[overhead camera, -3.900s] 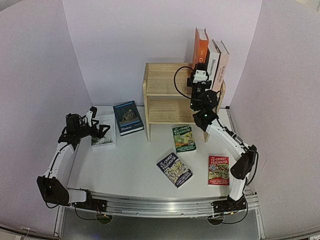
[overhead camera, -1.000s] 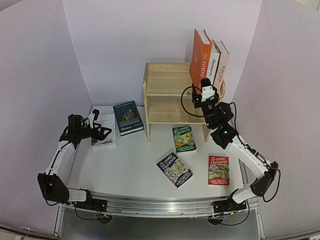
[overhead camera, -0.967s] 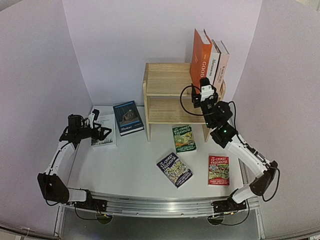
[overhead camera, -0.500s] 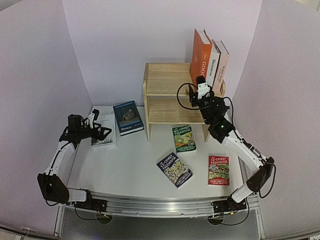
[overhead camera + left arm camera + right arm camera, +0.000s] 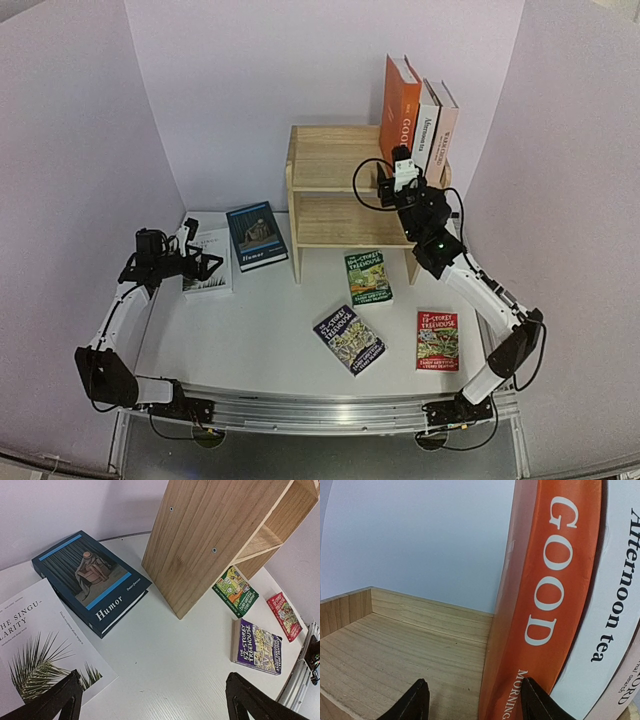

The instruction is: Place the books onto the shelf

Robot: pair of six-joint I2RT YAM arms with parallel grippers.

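Three books stand upright at the right end of the shelf's (image 5: 335, 160) top: the orange "GOOD" (image 5: 400, 100), a white one (image 5: 425, 125) and a pale pink one (image 5: 444, 128). My right gripper (image 5: 400, 172) is at the foot of "GOOD" (image 5: 555, 600), open. Its left finger is apart from the book over the wooden top (image 5: 405, 650); its right finger is in front of the spine. My left gripper (image 5: 196, 258) hangs open over the table beside a white palm-cover book (image 5: 40, 650). The dark blue "Humor" (image 5: 90, 580) lies next to it. Green (image 5: 368, 277), dark (image 5: 349, 339) and red (image 5: 437, 340) Treehouse paperbacks lie flat in front.
The shelf's side panel (image 5: 200, 540) stands just past "Humor" in the left wrist view. Its lower tier (image 5: 345, 222) holds nothing visible. Lilac walls close in the table on three sides, and a metal rail (image 5: 320, 412) runs along the near edge.
My right gripper has moved left and closer in along the foot of the orange book. The left arm and the lying books have not moved.
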